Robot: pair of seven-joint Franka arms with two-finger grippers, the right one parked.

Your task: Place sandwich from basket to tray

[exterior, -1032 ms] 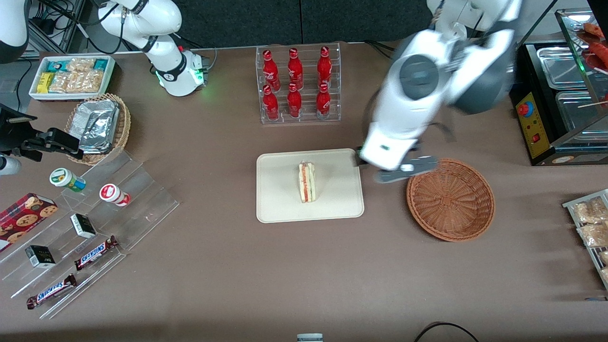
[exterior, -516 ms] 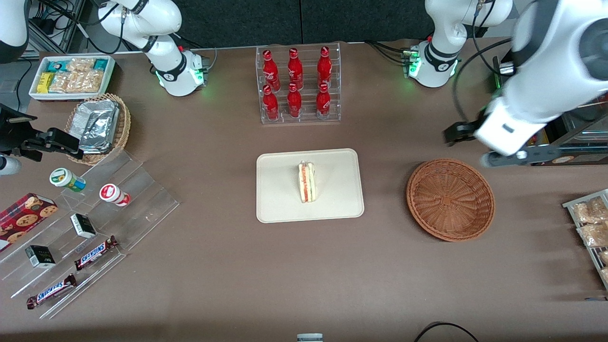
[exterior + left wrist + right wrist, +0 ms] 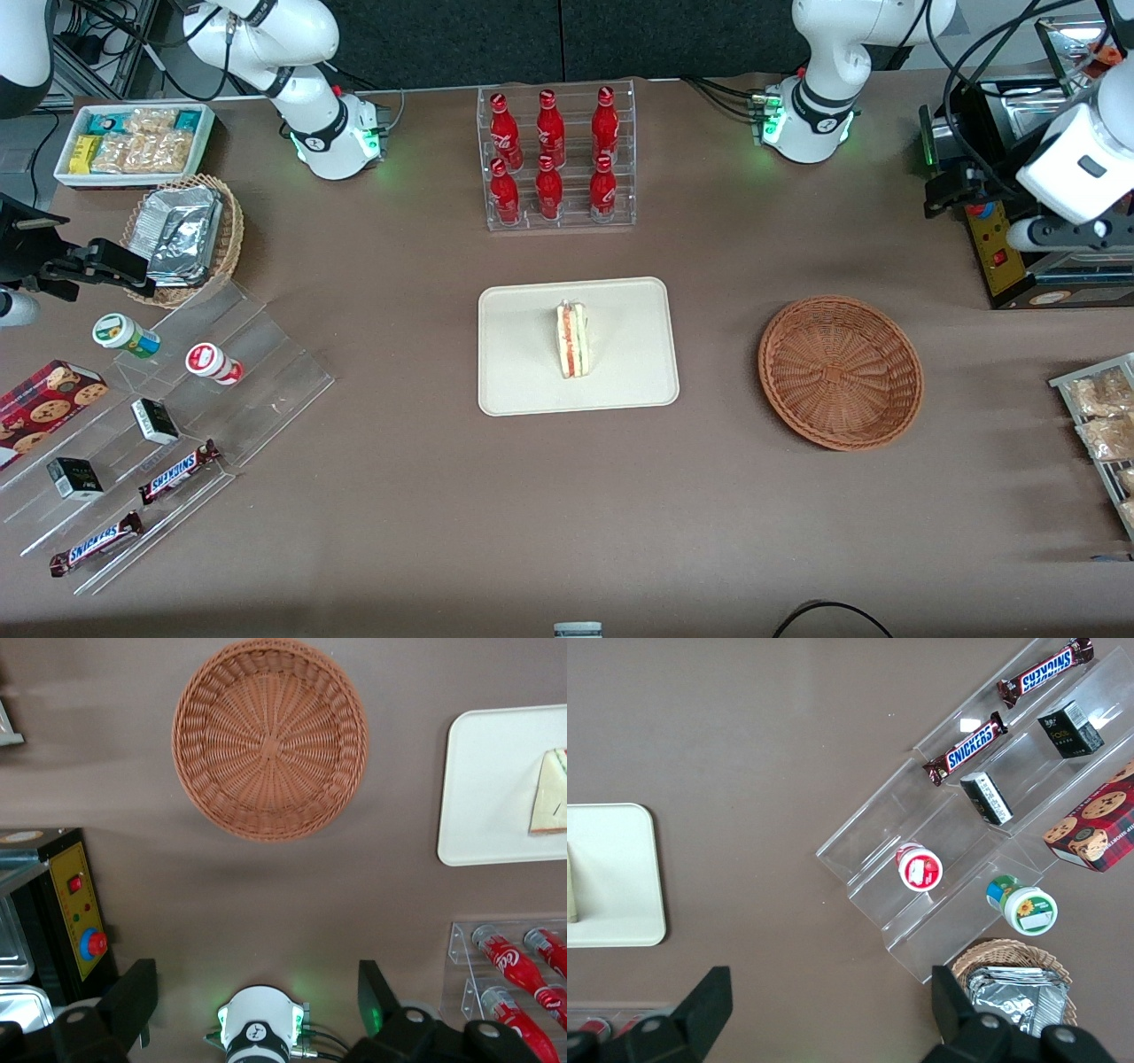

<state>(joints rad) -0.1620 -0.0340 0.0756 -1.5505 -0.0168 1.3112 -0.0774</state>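
Observation:
The sandwich (image 3: 572, 339), a pale bread wedge with a red-pink filling stripe, lies on the cream tray (image 3: 523, 381) at mid-table. It also shows in the left wrist view (image 3: 549, 793) on the tray (image 3: 487, 788). The reddish-brown wicker basket (image 3: 840, 372) stands beside the tray toward the working arm's end and holds nothing; the left wrist view shows its bare inside (image 3: 269, 738). My left gripper (image 3: 950, 190) hangs high near the black warmer, farther from the front camera than the basket. Its fingers (image 3: 133, 1001) stand wide apart with nothing between them.
A clear rack of red bottles (image 3: 555, 158) stands farther from the camera than the tray. A black food warmer (image 3: 1001, 230) and a snack rack (image 3: 1103, 416) sit at the working arm's end. Acrylic steps with snacks (image 3: 168, 416), a tan foil basket (image 3: 182, 237) and a white bin (image 3: 133, 142) lie toward the parked arm's end.
My left arm has swung away from the gap between tray and basket toward the working arm's end of the table. The sandwich stays on the tray.

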